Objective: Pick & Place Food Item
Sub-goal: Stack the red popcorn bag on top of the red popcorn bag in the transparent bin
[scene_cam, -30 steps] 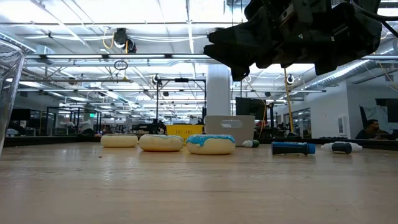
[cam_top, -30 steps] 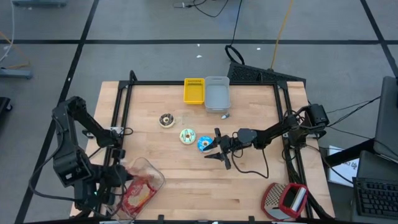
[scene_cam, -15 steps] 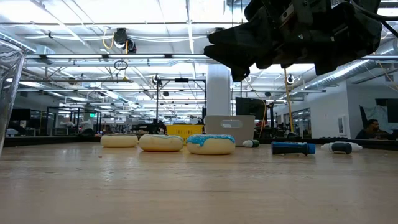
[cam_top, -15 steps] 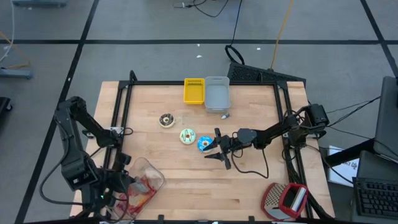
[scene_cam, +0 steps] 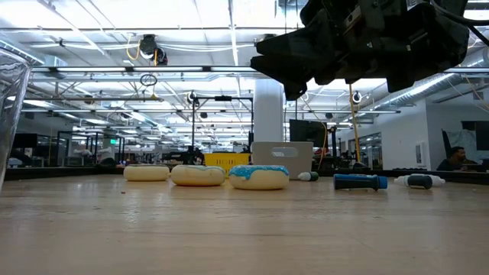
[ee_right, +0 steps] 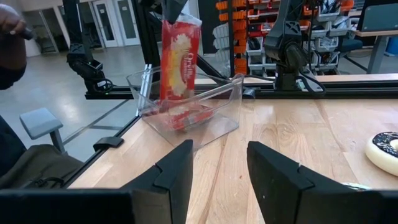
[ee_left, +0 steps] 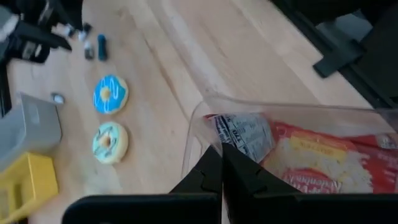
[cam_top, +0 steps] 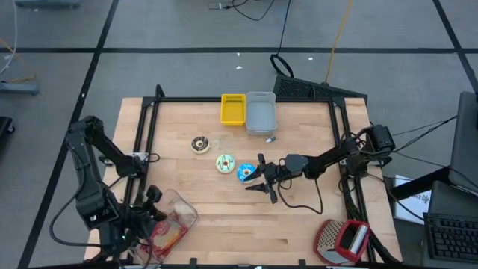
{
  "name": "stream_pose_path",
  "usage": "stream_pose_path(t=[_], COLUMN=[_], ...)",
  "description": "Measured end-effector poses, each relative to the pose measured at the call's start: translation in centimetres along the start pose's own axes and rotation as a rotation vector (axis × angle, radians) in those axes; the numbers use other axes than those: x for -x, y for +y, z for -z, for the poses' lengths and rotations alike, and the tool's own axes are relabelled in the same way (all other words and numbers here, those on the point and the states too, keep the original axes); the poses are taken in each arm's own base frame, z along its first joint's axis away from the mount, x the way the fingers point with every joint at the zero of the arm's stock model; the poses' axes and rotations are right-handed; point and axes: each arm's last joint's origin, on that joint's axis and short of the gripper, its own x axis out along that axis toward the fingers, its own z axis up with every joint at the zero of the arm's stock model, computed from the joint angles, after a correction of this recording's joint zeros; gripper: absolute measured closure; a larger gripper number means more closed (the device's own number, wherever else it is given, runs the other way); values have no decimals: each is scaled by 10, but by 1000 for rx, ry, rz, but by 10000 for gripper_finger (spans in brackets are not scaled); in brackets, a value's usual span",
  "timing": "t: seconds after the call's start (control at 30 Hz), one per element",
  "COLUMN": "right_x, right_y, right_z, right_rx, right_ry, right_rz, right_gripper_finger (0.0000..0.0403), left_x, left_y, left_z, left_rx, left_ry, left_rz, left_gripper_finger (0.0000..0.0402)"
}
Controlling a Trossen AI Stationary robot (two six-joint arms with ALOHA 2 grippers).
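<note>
A red-and-white food packet [ee_right: 178,56] stands upright in a clear plastic bin [ee_right: 199,112] at the table's near left corner. My left gripper [ee_left: 221,163] is above the bin, shut on the packet. Three donuts lie mid-table: a chocolate one [cam_top: 199,144], a green one [cam_top: 225,163] and a blue one [cam_top: 245,173]. My right gripper [cam_top: 257,178] hangs level above the table, just right of the blue donut. It is open with nothing between its fingers [ee_right: 180,168]. My left gripper pinches the packet's top end [ee_right: 176,18] between its two shut fingers, coming from above at a slant. The packet hangs upright below the fingers, its lower end [ee_right: 180,115] down inside the clear bin.
A yellow tray [cam_top: 233,109] and a grey bin [cam_top: 261,112] stand at the far edge. Small marker-like pieces [scene_cam: 359,182] lie near the grey bin. A red-and-grey object [cam_top: 343,239] sits at the near right corner. A black frame [cam_top: 142,142] borders the table.
My left gripper has sunk a little over the clear bin and rolled about its own axis, staying shut on the packet.
</note>
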Motion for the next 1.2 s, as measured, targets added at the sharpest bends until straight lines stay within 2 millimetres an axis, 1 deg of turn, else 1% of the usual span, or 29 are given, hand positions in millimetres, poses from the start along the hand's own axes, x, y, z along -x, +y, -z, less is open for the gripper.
stream_pose_path(t=[0.13, 0.23, 0.5, 0.7, 0.87, 1.1, 1.2], right_x=[0, 0, 0, 0, 0, 0, 0], right_y=[0, 0, 0, 0, 0, 0, 0], right_z=[0, 0, 0, 0, 0, 0, 0], right_rx=[0, 0, 0, 0, -1, -1, -1], right_ry=[0, 0, 0, 1, 4, 5, 5], right_rz=[0, 0, 0, 0, 1, 1, 1], right_gripper_finger=[264, 264, 264, 264, 264, 264, 264], left_x=[-5, -9, -25, -35, -39, -39, -39], left_y=[-4, -5, -4, -7, -10, -11, -12], left_z=[-1, 1, 11, 14, 15, 15, 16], left_rx=[-45, -56, -32, -23, -7, 88, 129], left_ry=[-32, -23, 34, 24, 25, 43, 57], left_rz=[6, 9, -21, -19, 34, 73, 99], left_gripper_finger=[401, 401, 400, 398, 400, 400, 390])
